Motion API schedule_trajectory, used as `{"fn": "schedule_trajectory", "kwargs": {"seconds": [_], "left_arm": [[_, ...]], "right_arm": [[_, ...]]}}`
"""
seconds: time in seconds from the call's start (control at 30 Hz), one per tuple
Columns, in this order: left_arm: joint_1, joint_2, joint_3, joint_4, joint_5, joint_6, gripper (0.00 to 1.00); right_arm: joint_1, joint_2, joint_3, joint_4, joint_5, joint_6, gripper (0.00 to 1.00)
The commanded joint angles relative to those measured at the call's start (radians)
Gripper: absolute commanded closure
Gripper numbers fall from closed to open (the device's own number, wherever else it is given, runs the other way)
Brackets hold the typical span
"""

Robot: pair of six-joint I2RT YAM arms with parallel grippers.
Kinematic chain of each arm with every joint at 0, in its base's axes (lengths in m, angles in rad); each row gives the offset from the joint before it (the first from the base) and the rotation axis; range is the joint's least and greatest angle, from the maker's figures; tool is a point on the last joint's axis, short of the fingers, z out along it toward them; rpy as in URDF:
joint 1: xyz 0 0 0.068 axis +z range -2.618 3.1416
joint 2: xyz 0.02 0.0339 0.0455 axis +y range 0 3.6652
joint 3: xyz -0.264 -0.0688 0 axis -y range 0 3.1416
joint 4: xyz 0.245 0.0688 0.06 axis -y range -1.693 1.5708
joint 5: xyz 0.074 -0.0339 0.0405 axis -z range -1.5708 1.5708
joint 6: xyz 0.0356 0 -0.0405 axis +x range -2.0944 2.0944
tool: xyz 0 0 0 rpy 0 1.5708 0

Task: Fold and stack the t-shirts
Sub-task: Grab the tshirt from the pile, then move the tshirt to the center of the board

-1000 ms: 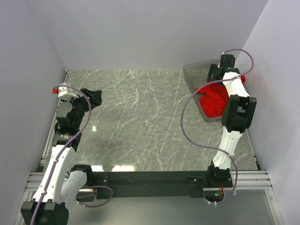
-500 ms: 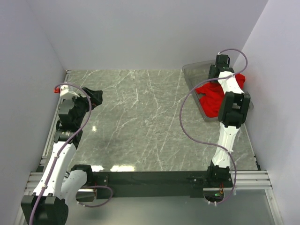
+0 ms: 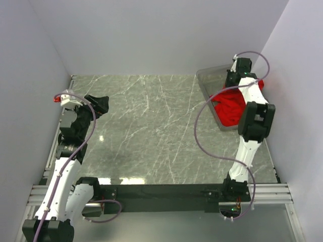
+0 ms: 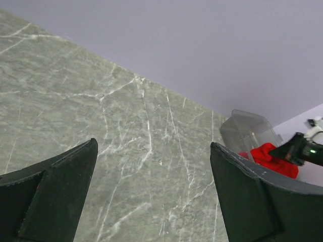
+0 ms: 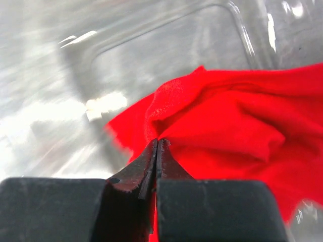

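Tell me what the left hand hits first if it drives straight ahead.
The left hand would probably meet the far wall first; the bin lies far off, right of its line.

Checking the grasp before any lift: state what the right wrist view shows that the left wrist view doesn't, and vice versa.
Right wrist only: the right gripper shut, pinching a fold of the red t-shirt. Left wrist only: the left gripper open and empty above the marble table. Both: the red t-shirt lying in the clear bin.

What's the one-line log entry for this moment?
right gripper: shut on red t-shirt in clear bin | left gripper: open, empty
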Motion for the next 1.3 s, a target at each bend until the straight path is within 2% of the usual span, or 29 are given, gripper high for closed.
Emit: {"fn": "schedule_trajectory", "kwargs": {"seconds": [0.0,0.2,0.33,0.57,0.67,0.8,0.9,1.07,1.13,1.2,1.27], "left_arm": [[0.004,-0.031,0.006,0.001,-0.002,0.001,0.0],[0.004,-0.044,0.028,0.015,-0.013,0.038,0.0],[0.004,-0.044,0.052,0.021,-0.027,0.068,0.0],[0.004,-0.076,0.086,0.035,-0.038,0.122,0.01],[0.004,-0.108,0.095,0.026,-0.071,0.142,0.01],[0.004,-0.15,0.106,-0.003,-0.097,0.174,0.01],[0.004,-0.183,0.111,-0.025,-0.117,0.193,0.0],[0.004,-0.238,0.121,-0.057,-0.146,0.21,0.01],[0.004,-0.258,0.125,-0.088,-0.156,0.211,0.0],[0.004,-0.272,0.123,-0.101,-0.157,0.213,0.01],[0.004,-0.285,0.118,-0.108,-0.16,0.208,0.01]], "right_arm": [[0.001,-0.3,-0.084,0.093,-0.218,-0.034,1.0],[0.053,-0.587,-0.17,0.201,-0.324,-0.016,1.0],[0.111,-0.681,-0.032,0.205,-0.37,-0.012,1.0],[0.332,-0.623,0.464,0.104,-0.376,-0.009,1.0],[0.439,-0.592,0.578,0.122,-0.341,-0.003,1.0],[0.55,-0.6,0.611,0.219,-0.272,-0.022,1.0],[0.618,-0.577,0.678,0.209,-0.22,-0.043,1.0],[0.633,-0.612,0.565,0.215,-0.201,-0.031,1.0],[0.635,-0.632,0.528,0.187,-0.258,-0.007,1.0],[0.642,-0.664,0.415,0.173,-0.345,0.021,1.0],[0.656,-0.673,0.267,0.149,-0.364,0.012,0.86]]}}
